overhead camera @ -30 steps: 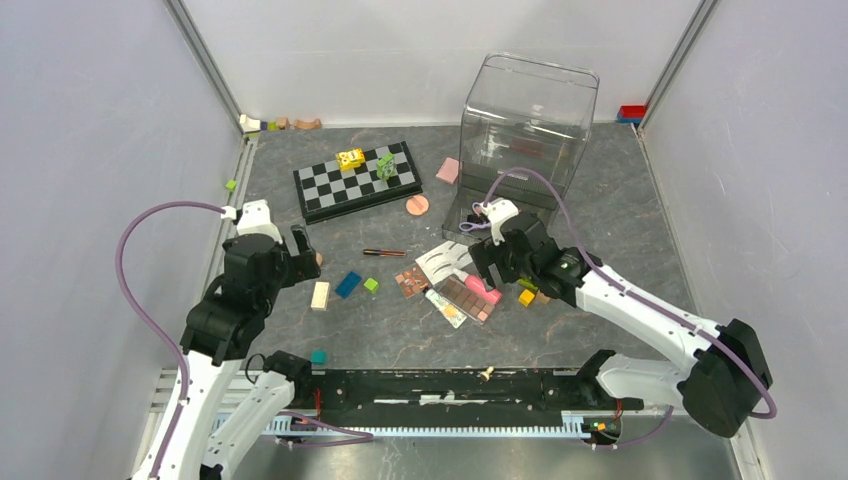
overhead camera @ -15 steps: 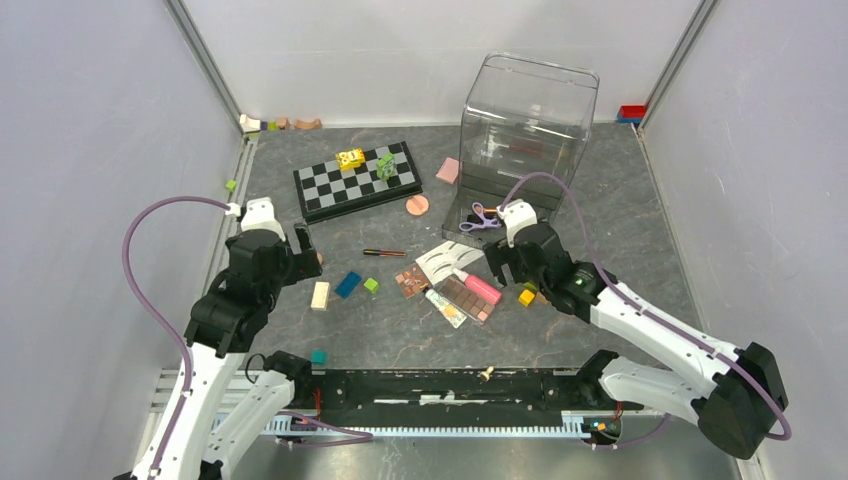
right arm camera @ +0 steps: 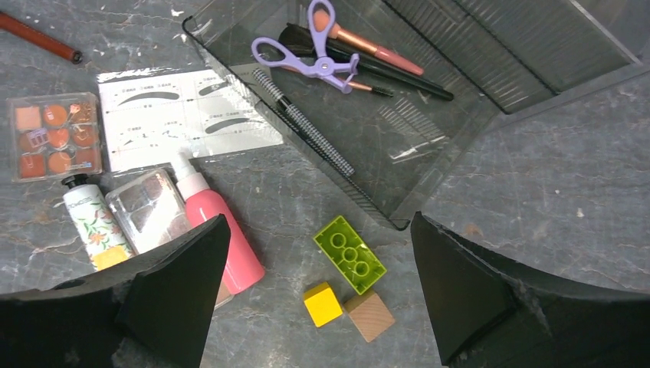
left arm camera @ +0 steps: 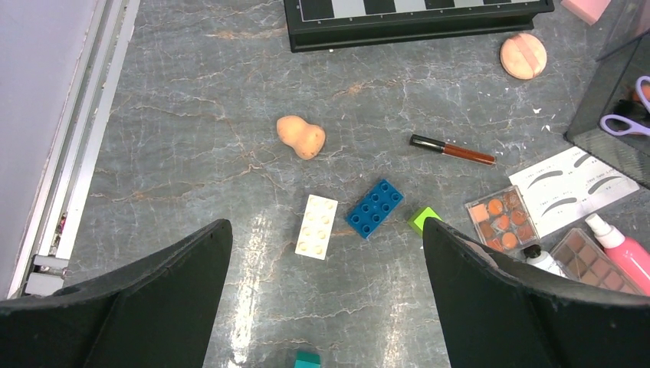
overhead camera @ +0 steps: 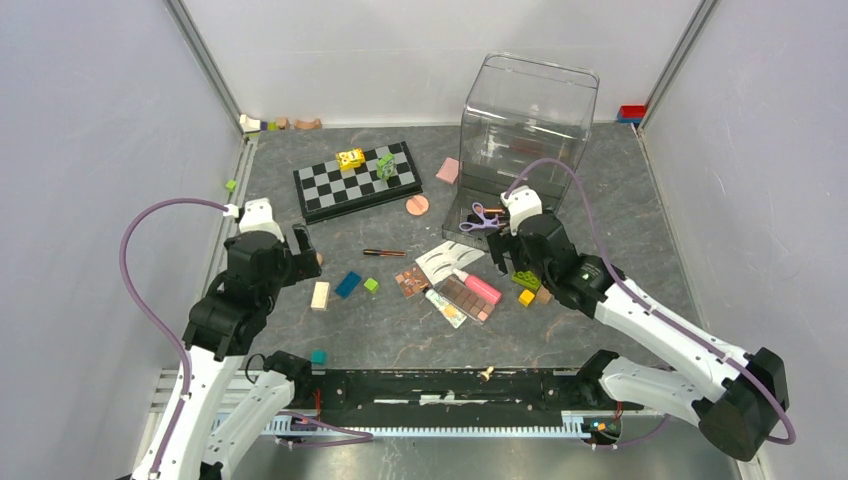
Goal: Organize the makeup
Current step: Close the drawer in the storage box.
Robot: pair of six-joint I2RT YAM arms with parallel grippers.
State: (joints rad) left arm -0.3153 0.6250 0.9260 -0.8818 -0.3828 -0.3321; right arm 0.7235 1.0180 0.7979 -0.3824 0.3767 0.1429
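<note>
Tube (right arm camera: 226, 234), pink, lies flat, cap apparently toward lash card (right arm camera: 184, 115).

A clear tray (right arm camera: 444, 138) holds a purple curler (right arm camera: 306, 55) lying across thin brushes (right arm camera: 387, 73). Just left of the tray lies a white card (right arm camera: 184, 115), with an orange palette (right arm camera: 52, 136) farther left. Below the card sit a pink tube (right arm camera: 222, 234), a brown palette (right arm camera: 149, 205) and a cream tube (right arm camera: 93, 226). Near the tray's corner are green (right arm camera: 349, 254), yellow (right arm camera: 323, 304) and wooden (right arm camera: 369, 315) blocks. The right gripper (right arm camera: 318, 222) is spread wide.
</note>
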